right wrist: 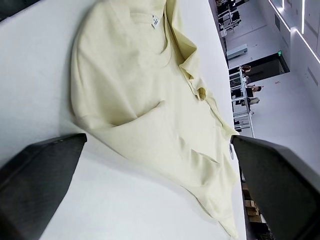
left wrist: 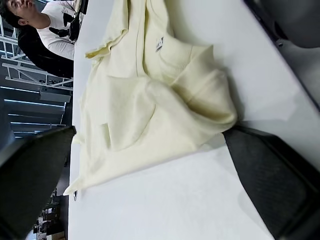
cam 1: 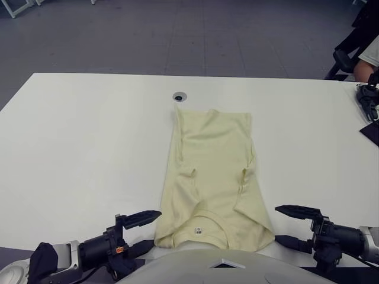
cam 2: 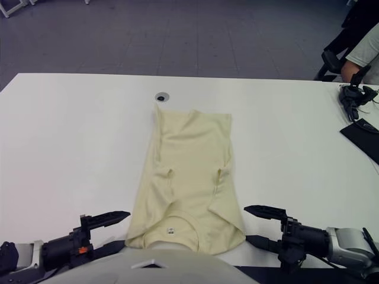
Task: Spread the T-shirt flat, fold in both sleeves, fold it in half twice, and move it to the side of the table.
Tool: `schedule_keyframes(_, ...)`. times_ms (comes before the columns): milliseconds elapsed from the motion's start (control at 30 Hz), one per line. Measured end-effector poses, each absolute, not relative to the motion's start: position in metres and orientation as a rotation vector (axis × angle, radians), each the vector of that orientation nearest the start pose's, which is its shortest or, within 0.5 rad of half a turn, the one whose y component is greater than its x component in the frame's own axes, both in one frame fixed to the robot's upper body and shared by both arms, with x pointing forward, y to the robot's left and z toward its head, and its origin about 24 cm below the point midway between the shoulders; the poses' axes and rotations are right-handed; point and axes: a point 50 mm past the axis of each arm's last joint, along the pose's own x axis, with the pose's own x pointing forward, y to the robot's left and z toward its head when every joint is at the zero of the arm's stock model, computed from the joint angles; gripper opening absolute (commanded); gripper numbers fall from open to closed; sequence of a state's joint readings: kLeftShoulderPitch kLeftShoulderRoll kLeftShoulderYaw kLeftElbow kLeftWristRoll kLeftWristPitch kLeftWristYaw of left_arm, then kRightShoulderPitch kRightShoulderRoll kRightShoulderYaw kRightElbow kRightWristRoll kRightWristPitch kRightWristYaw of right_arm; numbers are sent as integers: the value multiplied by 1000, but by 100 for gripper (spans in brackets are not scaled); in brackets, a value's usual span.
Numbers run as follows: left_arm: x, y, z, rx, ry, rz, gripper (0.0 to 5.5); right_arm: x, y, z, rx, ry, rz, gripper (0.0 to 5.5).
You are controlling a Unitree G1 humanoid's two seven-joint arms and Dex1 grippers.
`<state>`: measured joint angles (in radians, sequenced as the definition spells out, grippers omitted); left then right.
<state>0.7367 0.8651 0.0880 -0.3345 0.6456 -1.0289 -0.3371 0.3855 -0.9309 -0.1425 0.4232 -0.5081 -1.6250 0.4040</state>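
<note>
T-shirt (cam 1: 210, 160) fold: the first halving looks to be the step in hand. Left gripper (cam 1: 141, 232) sits low at the near table edge, jaws wide and empty, just beside the shirt's near left corner. Right gripper (cam 1: 295, 226) is likewise wide and empty, just beside the near right corner. The shirt is pale yellow and lies lengthwise mid-table (cam 1: 77, 148), collar (cam 1: 201, 228) toward the robot and hem (cam 1: 213, 113) close to the cable hole (cam 1: 179, 96). Both sleeves appear turned in, with puckers at mid-length. To do it well, each gripper should pinch its own corner through all layers, tucked sleeve included. Both should lift level and together, then lay collar edge square on hem. The bunched left corner is likely to shed its sleeve.
</note>
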Motion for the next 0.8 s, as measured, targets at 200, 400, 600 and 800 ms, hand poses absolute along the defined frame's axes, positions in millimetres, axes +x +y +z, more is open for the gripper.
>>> schedule_keyframes(200, 72, 196, 57, 1234, -278, -1295, 434, 94, -284, 48, -1132, -342, 1328, 428)
schedule_keyframes(400, 67, 199, 54, 1221, -228, -1296, 315, 90, -283, 43, -1126, -320, 1358, 306)
schedule_keyframes(600, 65, 198, 51, 1212, -201, -1316, 208, 90, -277, 36, -1119, -330, 1389, 192)
schedule_keyframes(800, 68, 201, 48, 1210, -174, -1325, 95, 89, -258, 26, -1076, -371, 1421, 75)
